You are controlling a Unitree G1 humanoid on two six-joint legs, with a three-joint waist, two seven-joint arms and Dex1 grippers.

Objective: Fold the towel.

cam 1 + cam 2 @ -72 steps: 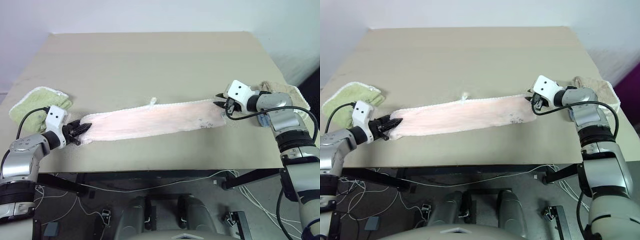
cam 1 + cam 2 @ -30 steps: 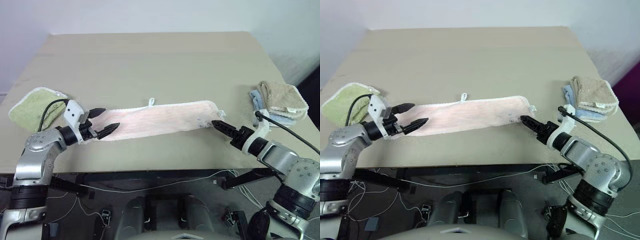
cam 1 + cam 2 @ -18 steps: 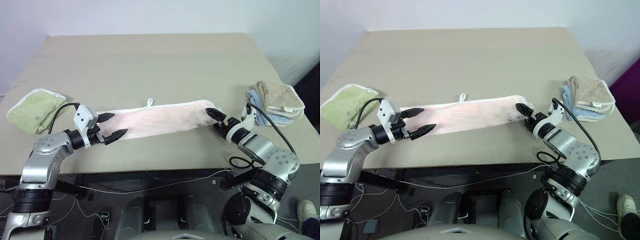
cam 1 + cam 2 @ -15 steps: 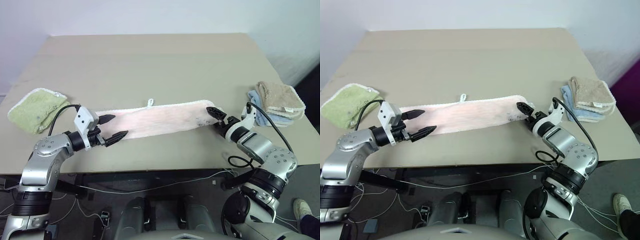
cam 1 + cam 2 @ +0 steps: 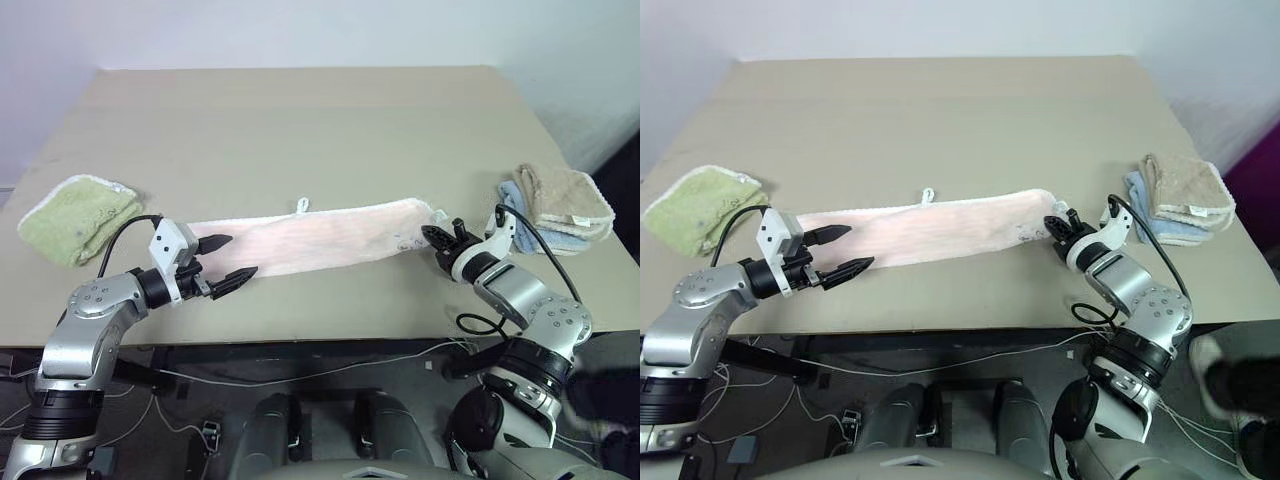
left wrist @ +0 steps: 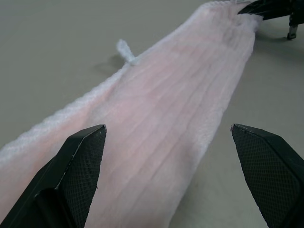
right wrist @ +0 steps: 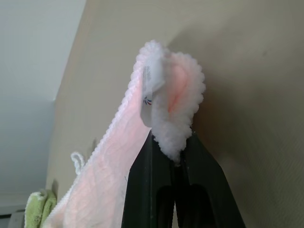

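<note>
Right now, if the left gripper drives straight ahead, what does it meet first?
Probably the towel: the left gripper stands open, one finger over the cloth and the other by its front edge. How far above the cloth it passes is unclear.

A beige table (image 5: 300,120) is seen from above, set against a pale wall (image 5: 300,30). A light green folded towel (image 5: 75,218) is placed near the table's left edge. Near the right edge, a beige folded towel (image 5: 563,198) is stacked on a light blue folded towel (image 5: 520,208), whose edges can be seen beneath it. Below the table's front edge, cables (image 5: 300,370) are strung across a dark floor.
</note>
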